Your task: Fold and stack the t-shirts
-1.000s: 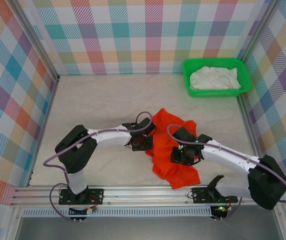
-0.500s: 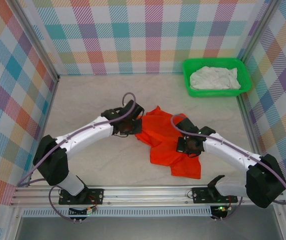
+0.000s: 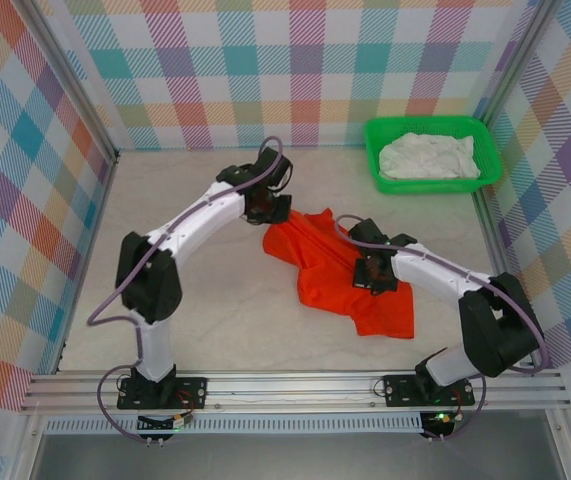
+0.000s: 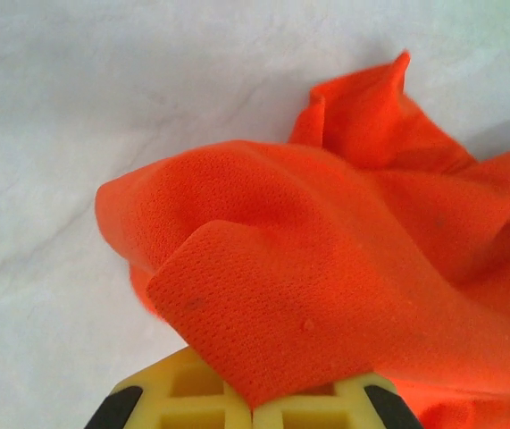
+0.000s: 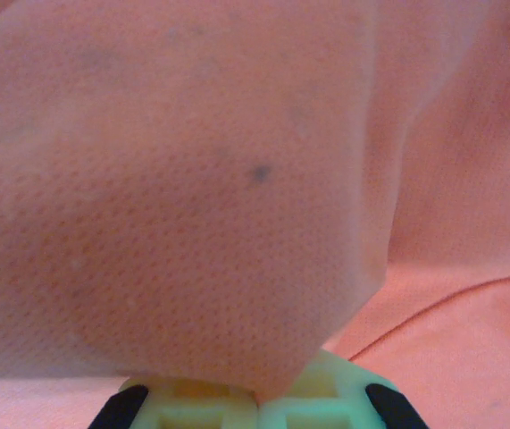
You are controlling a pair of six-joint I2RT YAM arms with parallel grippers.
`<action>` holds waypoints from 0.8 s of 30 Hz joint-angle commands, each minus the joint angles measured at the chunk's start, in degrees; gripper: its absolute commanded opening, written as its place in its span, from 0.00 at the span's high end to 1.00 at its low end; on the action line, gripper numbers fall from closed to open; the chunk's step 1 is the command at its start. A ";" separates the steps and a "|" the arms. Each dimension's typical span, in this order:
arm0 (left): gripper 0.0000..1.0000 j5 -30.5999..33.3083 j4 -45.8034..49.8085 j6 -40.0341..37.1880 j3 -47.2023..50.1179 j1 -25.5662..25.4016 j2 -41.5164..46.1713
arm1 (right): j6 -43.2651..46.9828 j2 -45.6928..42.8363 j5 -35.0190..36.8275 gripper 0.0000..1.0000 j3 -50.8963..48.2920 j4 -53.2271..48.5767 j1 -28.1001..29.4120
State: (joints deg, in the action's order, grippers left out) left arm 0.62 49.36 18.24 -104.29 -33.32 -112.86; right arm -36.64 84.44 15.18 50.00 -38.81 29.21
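The orange-red t-shirt [image 3: 330, 272] lies crumpled across the middle of the table. My left gripper [image 3: 269, 213] is shut on its far left corner; in the left wrist view a fold of the orange-red cloth [image 4: 326, 286] comes out from between the closed yellow fingers [image 4: 183, 398]. My right gripper [image 3: 375, 275] sits on the shirt's right part, shut on a fold of the cloth [image 5: 192, 223] that drapes over its pale fingers [image 5: 326, 398]. The white t-shirt [image 3: 428, 157] lies bunched in the green basket [image 3: 377, 140] at the back right.
Plaid walls and metal rails [image 3: 85, 110] close in the table on three sides. Bare pale tabletop [image 3: 180, 300] lies left of and in front of the shirt. The left arm reaches far across the middle.
Both arms have moved away from me, dragging the orange-red shirt toward the back. The left gripper went furthest, up and slightly left, stretching the cloth. The right jaws finished closing on the cloth.
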 commanded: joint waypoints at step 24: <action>0.56 -7.84 -15.92 5.56 16.33 2.56 -3.02 | -2.08 -0.51 3.85 1.00 -0.86 -6.37 -0.94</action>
State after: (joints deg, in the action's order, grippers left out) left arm -4.14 39.16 21.69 -88.25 -31.29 -114.32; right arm -38.50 84.82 19.94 49.71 -44.25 28.49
